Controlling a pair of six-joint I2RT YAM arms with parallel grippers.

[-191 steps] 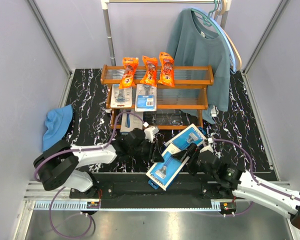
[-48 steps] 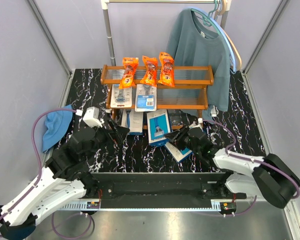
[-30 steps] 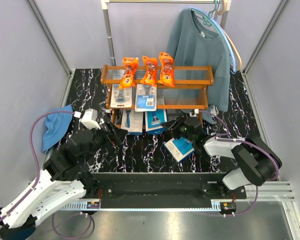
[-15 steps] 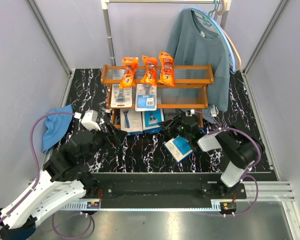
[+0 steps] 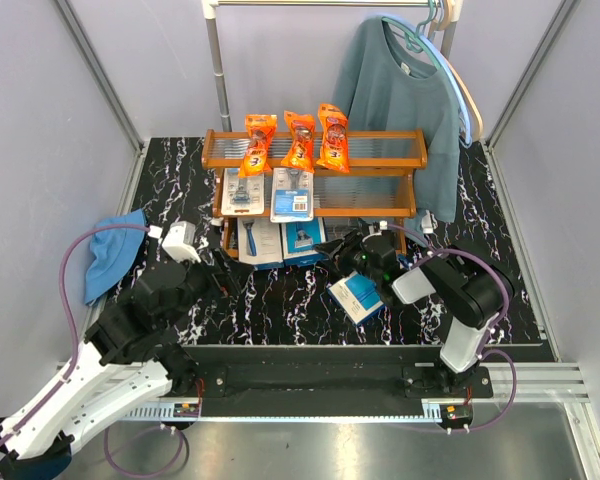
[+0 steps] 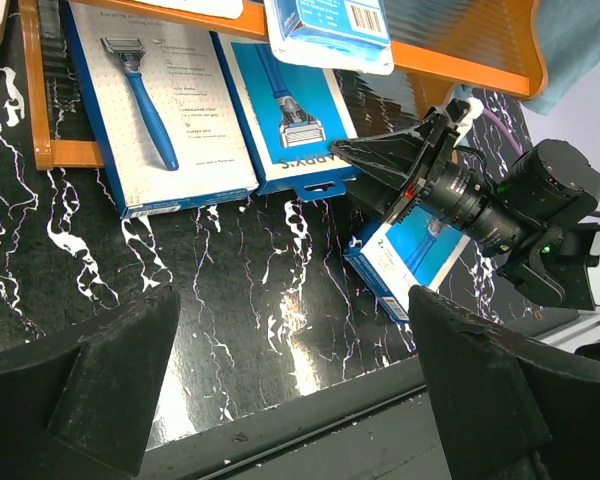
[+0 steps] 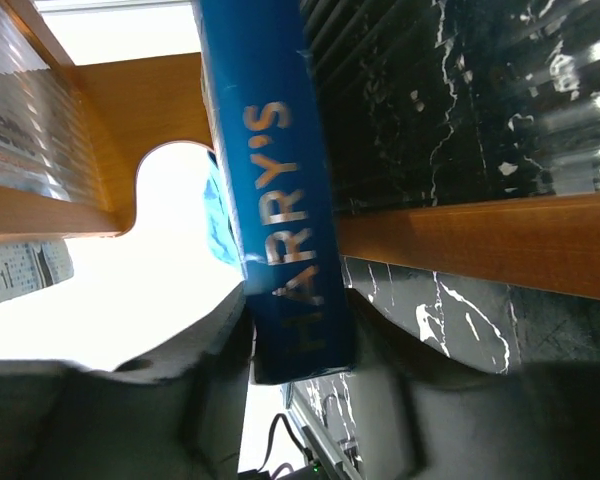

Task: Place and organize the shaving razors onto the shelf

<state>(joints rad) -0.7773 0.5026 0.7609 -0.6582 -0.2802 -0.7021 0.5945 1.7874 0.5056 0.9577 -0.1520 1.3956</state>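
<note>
The shelf point(image 5: 380, 136) carries three orange bags point(image 5: 299, 140) on its top tier and two blister cards point(image 5: 292, 193) on the middle tier. Two flat blue razor boxes lie side by side on the bottom tier point(image 6: 155, 110). My right gripper point(image 5: 346, 250) is opening at the near edge of the right-hand box point(image 7: 280, 200), its fingers on both sides point(image 7: 300, 340). A third blue box point(image 5: 360, 296) lies on the black table, also in the left wrist view point(image 6: 410, 250). My left gripper point(image 6: 290, 295) hangs open and empty above the table point(image 5: 220, 265).
A blue cloth point(image 5: 110, 255) lies at the table's left edge. A metal clothes rail with a teal sweater point(image 5: 400, 100) stands behind the shelf, the sweater hanging over the shelf's right end. Grey walls close in both sides.
The right gripper has slid the blue box back onto the bottom tier beside the first box, and its arm has folded in toward the shelf. The left arm has risen and moved aside.
</note>
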